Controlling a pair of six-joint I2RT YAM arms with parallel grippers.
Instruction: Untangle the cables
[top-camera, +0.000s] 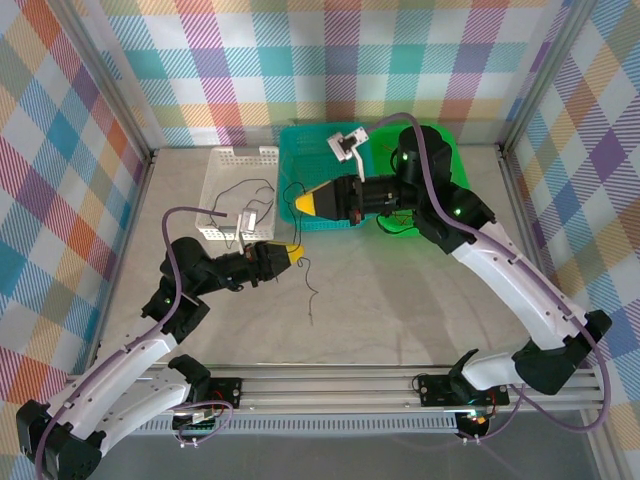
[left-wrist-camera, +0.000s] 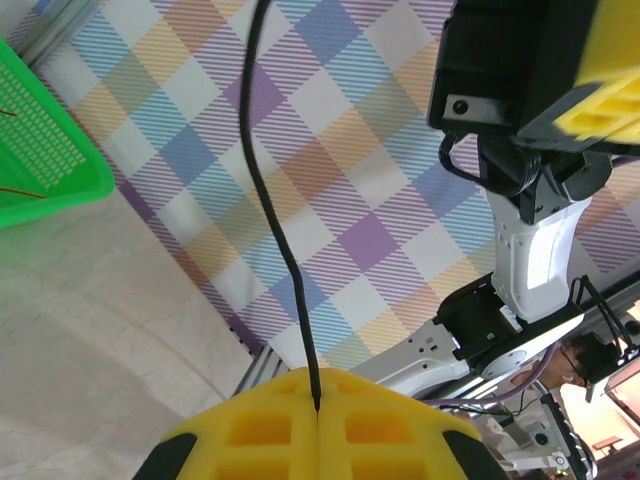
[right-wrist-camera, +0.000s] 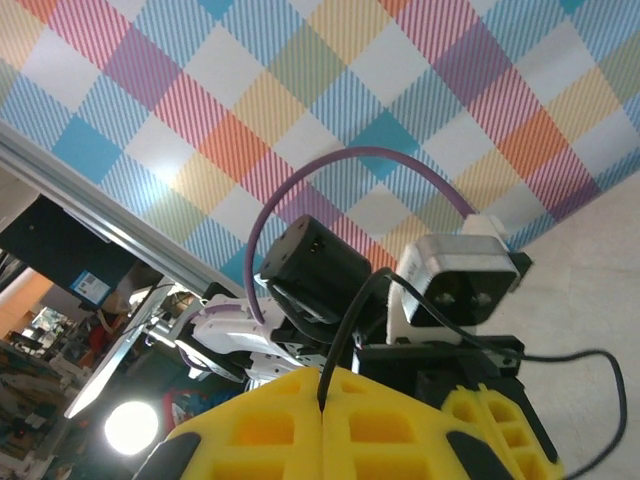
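Fingertips of the left gripper (top-camera: 291, 252) came first, high over the middle of the table. In its wrist view the two yellow pads were pressed flat together with no gap, and a black cable (left-wrist-camera: 284, 250) was pinched in the seam between them. From that pinch the cable rose straight out of the fingers and up past the plaid wall (left-wrist-camera: 330, 130). In the overhead view a thin dark tail (top-camera: 311, 300) dropped from the same fingertips and trailed loosely across the bare tabletop toward the near side.

Just beyond, and apart from the left one, the right gripper (top-camera: 299, 203) pointed leftward at the near left corner of the teal basket (top-camera: 300, 140). Its yellow pads were also closed tight, clamped on a dark wire (right-wrist-camera: 340, 330) that curved up and away from the seam. Whether this was the same strand the left fingers held could not be told.

Farther back, the white basket (top-camera: 225, 160) stood beside the teal one, with thin dark wires (top-camera: 240, 188) looping over its near rim. A few brownish strands (left-wrist-camera: 20, 192) lay inside the green basket.
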